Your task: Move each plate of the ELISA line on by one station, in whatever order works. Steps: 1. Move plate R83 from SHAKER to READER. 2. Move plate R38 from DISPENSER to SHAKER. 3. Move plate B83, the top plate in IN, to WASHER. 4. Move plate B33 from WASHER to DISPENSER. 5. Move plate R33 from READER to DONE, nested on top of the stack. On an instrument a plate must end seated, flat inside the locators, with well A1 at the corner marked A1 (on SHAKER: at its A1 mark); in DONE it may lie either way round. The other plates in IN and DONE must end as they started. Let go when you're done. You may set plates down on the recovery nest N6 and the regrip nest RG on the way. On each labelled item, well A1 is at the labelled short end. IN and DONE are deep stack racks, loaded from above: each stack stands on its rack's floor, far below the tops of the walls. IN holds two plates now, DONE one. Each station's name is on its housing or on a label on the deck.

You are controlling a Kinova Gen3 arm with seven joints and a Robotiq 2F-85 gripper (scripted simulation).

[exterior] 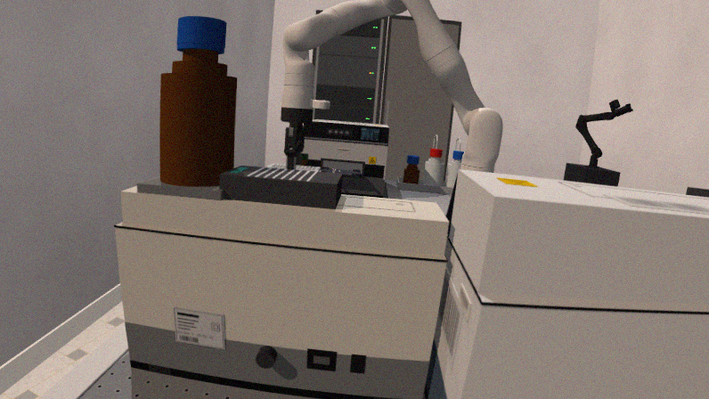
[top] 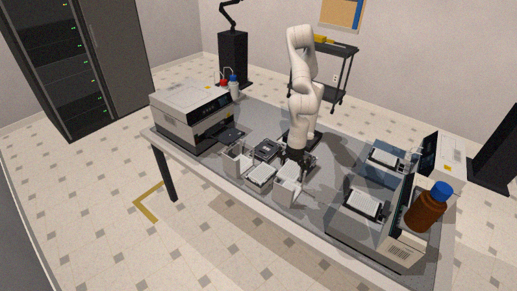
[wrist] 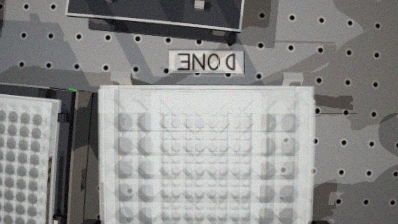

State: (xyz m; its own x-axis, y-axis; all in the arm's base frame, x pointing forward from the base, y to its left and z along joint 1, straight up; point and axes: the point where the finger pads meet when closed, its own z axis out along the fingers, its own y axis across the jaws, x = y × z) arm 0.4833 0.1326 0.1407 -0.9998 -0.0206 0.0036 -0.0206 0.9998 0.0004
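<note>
I'm hanging straight down over the DONE rack (top: 283,192), my gripper (top: 294,163) spread wide but pinched on a white well plate (wrist: 205,150). The fingers stand far apart only because the plate is that wide. They don't show in the wrist view, so I can't tell exactly where they touch.

The plate's label isn't readable. I judge it's R33, because the READER (top: 188,104) tray (top: 230,136) sits dark with no plate on it. So this looks like step 5.

The plate fills the wrist view, level, its short edge parallel to the DONE label (wrist: 206,61) on the deck. Through it a finer well pattern shows, probably the plate already on the rack floor far below. The two line up, and they need to for nesting.

I'm keeping it flat and square because the rack walls are tall and a tilted plate would catch on the way in. Either way round is fine here.

A neighbouring plate (wrist: 25,160) sits just beside on its station, apart from mine. A dark nest (wrist: 155,12) lies beyond the label.

Next I go straight down and release only once the plate is nested.
</note>
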